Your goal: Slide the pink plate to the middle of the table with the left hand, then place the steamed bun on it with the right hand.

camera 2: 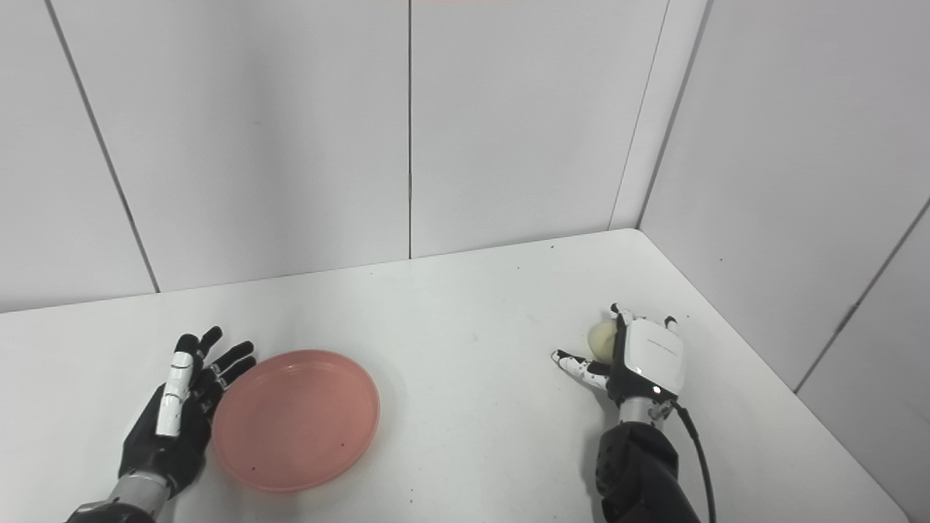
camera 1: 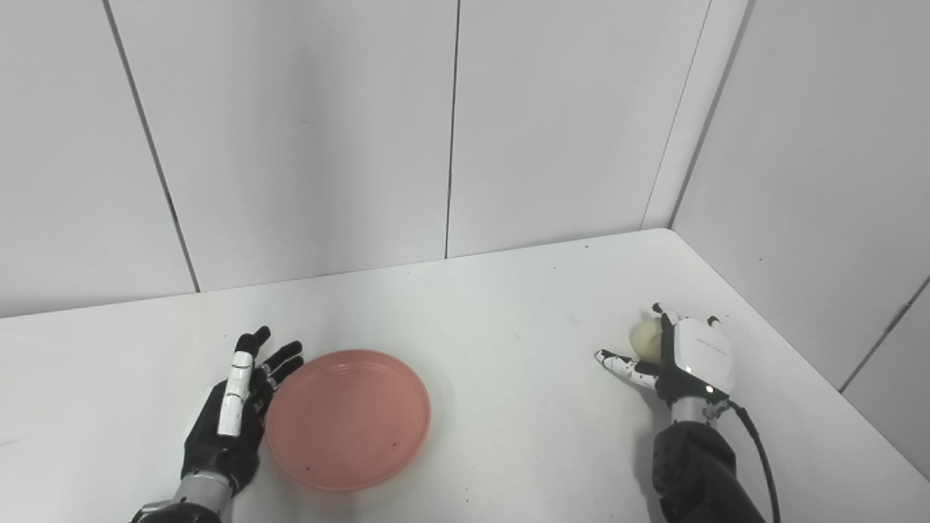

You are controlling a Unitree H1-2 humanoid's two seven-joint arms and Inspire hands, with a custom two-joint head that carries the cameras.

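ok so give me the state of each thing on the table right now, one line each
pink plate: empty, flat on the table, left of the middle
steamed bun: on the table at the right, not on the plate
left hand: open, fingers straight, against the plate's left rim
right hand: wrapped around the bun, thumb out; a firm grip cannot be told
table: white, a few dark specks

L hand (camera 1: 231, 407) open, R hand (camera 1: 683, 357) curled
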